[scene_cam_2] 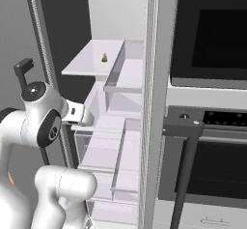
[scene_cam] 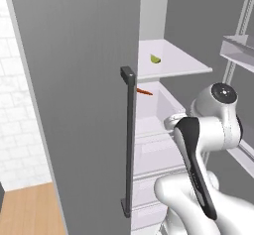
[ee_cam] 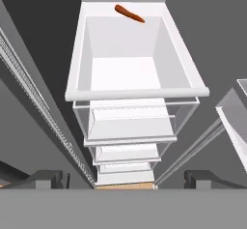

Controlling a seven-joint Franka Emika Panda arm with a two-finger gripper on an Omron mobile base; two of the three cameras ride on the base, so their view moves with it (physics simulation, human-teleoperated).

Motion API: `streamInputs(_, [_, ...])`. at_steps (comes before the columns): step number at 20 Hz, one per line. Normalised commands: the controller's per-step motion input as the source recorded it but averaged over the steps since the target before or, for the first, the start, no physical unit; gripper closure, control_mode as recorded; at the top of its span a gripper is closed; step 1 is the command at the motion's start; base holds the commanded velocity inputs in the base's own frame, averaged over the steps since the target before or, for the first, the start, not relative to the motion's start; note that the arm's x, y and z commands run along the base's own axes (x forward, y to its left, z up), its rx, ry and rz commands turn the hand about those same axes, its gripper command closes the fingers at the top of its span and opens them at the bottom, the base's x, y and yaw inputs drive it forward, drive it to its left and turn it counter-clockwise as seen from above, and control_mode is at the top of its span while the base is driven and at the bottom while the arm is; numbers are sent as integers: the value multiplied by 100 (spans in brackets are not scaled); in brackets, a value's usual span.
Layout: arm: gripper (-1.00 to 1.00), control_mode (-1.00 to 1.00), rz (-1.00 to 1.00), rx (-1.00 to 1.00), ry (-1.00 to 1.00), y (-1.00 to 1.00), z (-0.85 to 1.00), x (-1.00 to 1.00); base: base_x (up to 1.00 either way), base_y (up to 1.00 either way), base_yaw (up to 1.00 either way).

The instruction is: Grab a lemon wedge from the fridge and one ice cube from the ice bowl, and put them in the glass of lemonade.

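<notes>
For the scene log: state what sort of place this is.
A kitchen, most likely: an open fridge with white shelves holding a lemon wedge, and a black-fronted wall oven beside it.

Your arm (scene_cam: 198,145) rises folded, elbow high, forearm reaching forward, wrist angled down. Your gripper (ee_cam: 123,178) hangs with its jaws spread wide, both fingertips (ee_cam: 46,177) apart, holding nothing.

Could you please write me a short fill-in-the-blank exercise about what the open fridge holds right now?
1. The lemon wedge lies on the fridge's white ____.
2. The orange carrot rests at the back rim of the open white ____.
3. The gripper's jaws are ____, holding nothing.

Missing words: shelf; drawer; open
</notes>
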Motion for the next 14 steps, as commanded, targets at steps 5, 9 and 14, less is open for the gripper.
streamInputs(5, [-100,-100,7,0,-1,0,59,7,0,0,0])
streamInputs(9, [-100,-100,7,-1,-1,0,65,11,0,0,0])
streamInputs(14, [-100,-100,6,-5,-10,0,56,10,0,0,0])
